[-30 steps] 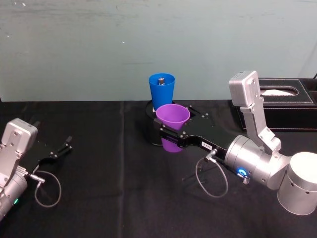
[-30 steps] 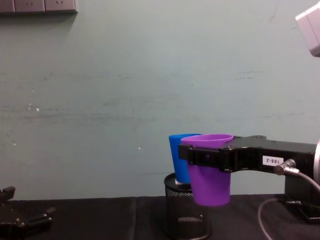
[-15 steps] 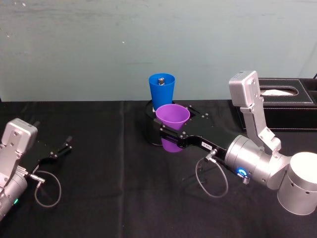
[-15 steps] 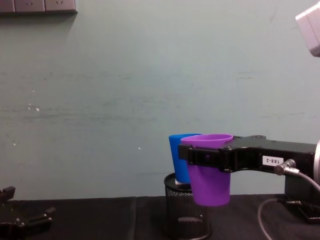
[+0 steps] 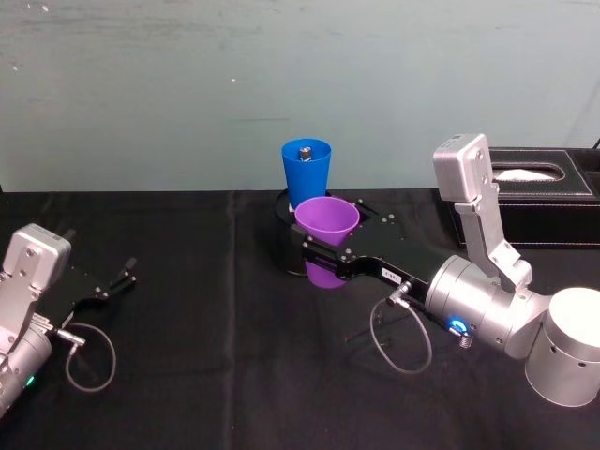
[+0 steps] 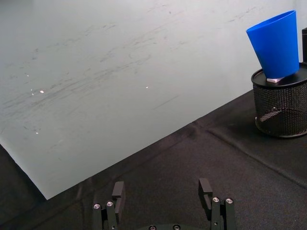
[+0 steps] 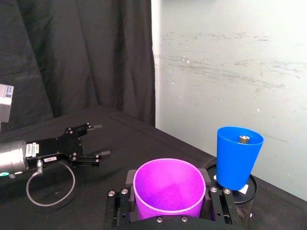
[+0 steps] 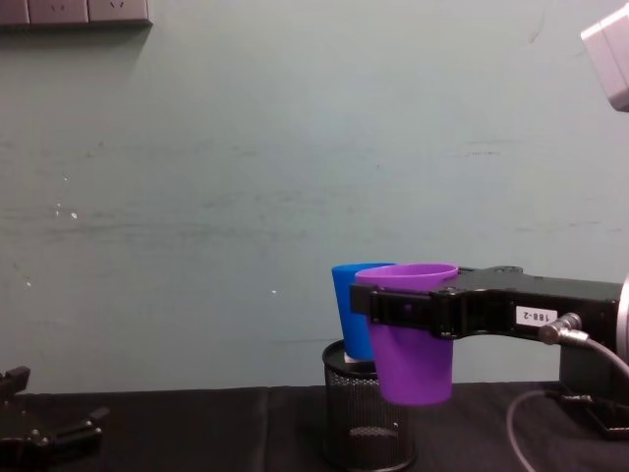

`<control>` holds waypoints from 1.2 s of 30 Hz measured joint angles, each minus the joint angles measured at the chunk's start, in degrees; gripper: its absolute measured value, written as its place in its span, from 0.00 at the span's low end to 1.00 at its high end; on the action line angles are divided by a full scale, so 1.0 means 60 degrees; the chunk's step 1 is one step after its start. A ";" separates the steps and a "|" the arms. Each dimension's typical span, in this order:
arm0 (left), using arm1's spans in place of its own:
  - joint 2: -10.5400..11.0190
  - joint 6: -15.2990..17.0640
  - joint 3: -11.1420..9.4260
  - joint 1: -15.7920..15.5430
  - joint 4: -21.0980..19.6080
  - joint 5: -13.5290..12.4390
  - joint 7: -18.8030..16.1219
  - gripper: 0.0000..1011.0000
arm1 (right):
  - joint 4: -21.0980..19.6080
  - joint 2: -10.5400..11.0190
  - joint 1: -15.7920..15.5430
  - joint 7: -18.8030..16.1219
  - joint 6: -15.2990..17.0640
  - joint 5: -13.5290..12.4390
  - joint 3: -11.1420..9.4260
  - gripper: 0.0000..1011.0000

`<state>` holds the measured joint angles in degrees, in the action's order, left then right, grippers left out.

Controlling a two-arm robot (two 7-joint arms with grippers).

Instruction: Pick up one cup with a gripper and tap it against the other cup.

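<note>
- The right gripper (image 5: pixel 323 258) is reaching in from the right toward the middle of the black tabletop (image 5: pixel 206 375), its flat jaws pressed against the two sides of the purple cup (image 8: pixel 413 344).
- It is pinching that cup just under the rim and carrying it upright, clear of the table, as the chest view shows.
- The blue cup (image 5: pixel 307 173) is standing upright on top of the mesh pen holder (image 8: pixel 369 428), just beyond the purple one on its far side. Whether the two walls are touching cannot be told.
- A small metal piece is sitting inside the blue cup.
- The left gripper (image 6: pixel 160 191) is lying idle low at the near left, well apart from both cups, with its fingers spread and nothing between them.
- The purple cup is probably going to handle as a light, thin-walled and smooth thing, stiff enough to ring on a tap yet liable to flex if squeezed hard.
- Its taper is likely helping: the wall widens above the jaws, so the high hold should be stopping it from sliding down.
- The blue cup is perching on a raised, narrow seat, so a gentle tap on its wall looks safer than a firm push, which could be tipping it off.
</note>
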<state>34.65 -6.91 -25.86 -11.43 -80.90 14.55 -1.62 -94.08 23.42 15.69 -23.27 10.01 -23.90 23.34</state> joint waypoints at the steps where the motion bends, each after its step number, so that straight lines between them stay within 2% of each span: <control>1: 0.0000 0.0000 0.0000 0.0000 0.0000 0.0000 0.0000 0.99 | 0.0000 0.0000 0.0000 0.0000 0.0000 0.0000 -0.0001 0.75; 36: 0.0000 0.0000 -0.0001 0.0001 0.0000 0.0000 0.0000 0.99 | 0.0000 0.0000 0.0000 0.0000 0.0001 0.0000 0.0000 0.75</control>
<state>34.65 -6.91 -25.86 -11.43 -80.90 14.55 -1.62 -94.08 23.42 15.69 -23.27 10.02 -23.90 23.34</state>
